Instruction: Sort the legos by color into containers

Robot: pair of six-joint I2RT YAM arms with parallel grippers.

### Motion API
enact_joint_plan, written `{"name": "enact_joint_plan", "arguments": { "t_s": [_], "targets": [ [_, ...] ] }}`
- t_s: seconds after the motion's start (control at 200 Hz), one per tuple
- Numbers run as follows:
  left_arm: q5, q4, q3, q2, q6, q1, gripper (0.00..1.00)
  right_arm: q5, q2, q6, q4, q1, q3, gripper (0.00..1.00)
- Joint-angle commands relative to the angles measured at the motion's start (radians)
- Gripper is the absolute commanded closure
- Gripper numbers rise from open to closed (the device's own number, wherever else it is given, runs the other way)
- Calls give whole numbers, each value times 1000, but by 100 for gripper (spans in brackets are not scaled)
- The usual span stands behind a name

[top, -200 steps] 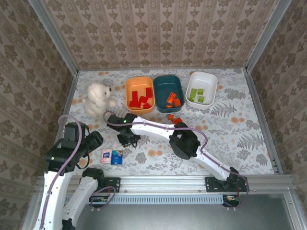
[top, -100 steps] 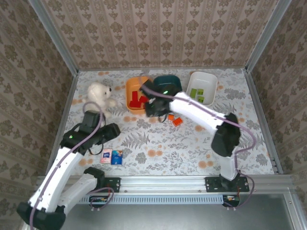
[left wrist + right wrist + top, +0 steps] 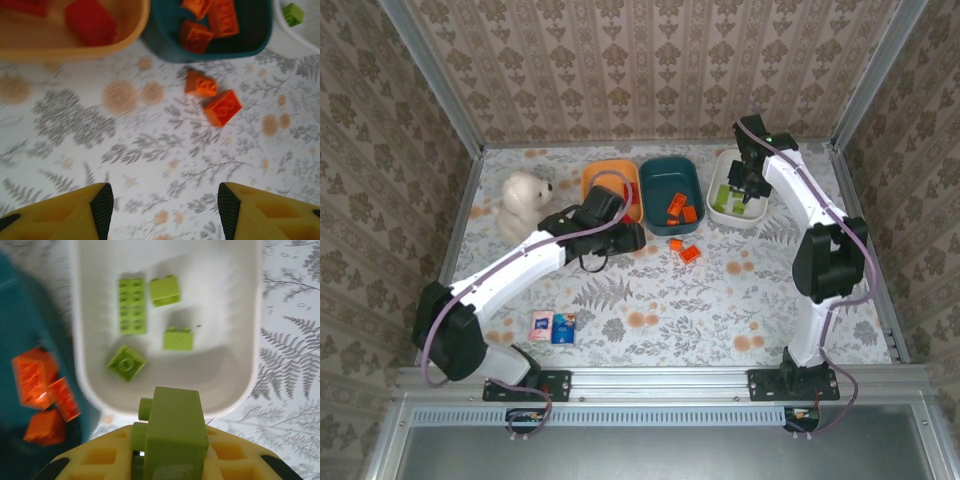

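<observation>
My right gripper (image 3: 172, 452) is shut on a light green lego (image 3: 175, 422), held just over the near rim of the white bowl (image 3: 250, 340), which holds several green legos (image 3: 132, 305). In the top view that gripper (image 3: 745, 188) hangs over the white bowl (image 3: 722, 216). My left gripper (image 3: 160, 210) is open with nothing between its fingers, above the table. Ahead of it, two orange legos (image 3: 201, 83) (image 3: 222, 107) lie just in front of the dark teal bowl (image 3: 165, 47). The teal bowl holds orange legos (image 3: 220, 17). The orange bowl (image 3: 75, 47) holds red legos (image 3: 90, 20).
A white stuffed bear (image 3: 523, 203) sits at the left of the table. A flat pink-and-blue packet (image 3: 552, 327) lies near the front left. The three bowls stand in a row at the back, below the patterned wall.
The right arm has swung from the orange and teal bowls over to the white bowl. The left arm has reached from the near left toward the orange bowl.
</observation>
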Motion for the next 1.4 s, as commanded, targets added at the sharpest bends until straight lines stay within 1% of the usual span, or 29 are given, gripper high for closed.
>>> {"name": "enact_joint_plan", "arguments": {
  "t_s": [0.0, 0.125, 0.24, 0.415, 0.575, 0.675, 0.825, 0.89, 0.945, 1.08, 1.15, 1.275, 1.395],
  "targets": [
    [26, 31, 77, 60, 47, -19, 40, 27, 123, -13, -53, -32, 87, 79],
    [39, 29, 123, 119, 61, -29, 40, 58, 235, -2, -83, -48, 172, 78],
    [50, 17, 153, 152, 77, -36, 40, 72, 301, 11, -90, -66, 218, 78],
    [72, -17, 185, 187, 110, -47, 39, 80, 358, 7, -96, -85, 271, 78],
    [86, -27, 176, 189, 118, -55, 39, 77, 394, 4, -107, -93, 296, 75],
    [86, -40, 177, 192, 126, -60, 38, 63, 416, 7, -120, -94, 314, 68],
    [87, -48, 173, 196, 124, -66, 37, 39, 409, 2, -123, -91, 328, 51],
    [87, -46, 168, 199, 121, -70, 36, 33, 383, -7, -118, -85, 330, 44],
    [88, -46, 166, 202, 116, -72, 34, 35, 351, -17, -113, -76, 329, 42],
    [86, -44, 176, 232, 98, -84, 33, 34, 251, -27, -111, -54, 327, 41],
    [73, -48, 185, 257, 73, -88, 30, 26, 172, -29, -92, -36, 292, 41],
    [54, -30, 209, 309, 32, -95, 26, 3, -48, -43, 21, 26, 100, 40],
    [19, -28, 265, 384, 30, -112, 23, -65, -277, -22, 163, 82, -208, 37]
  ]
}}
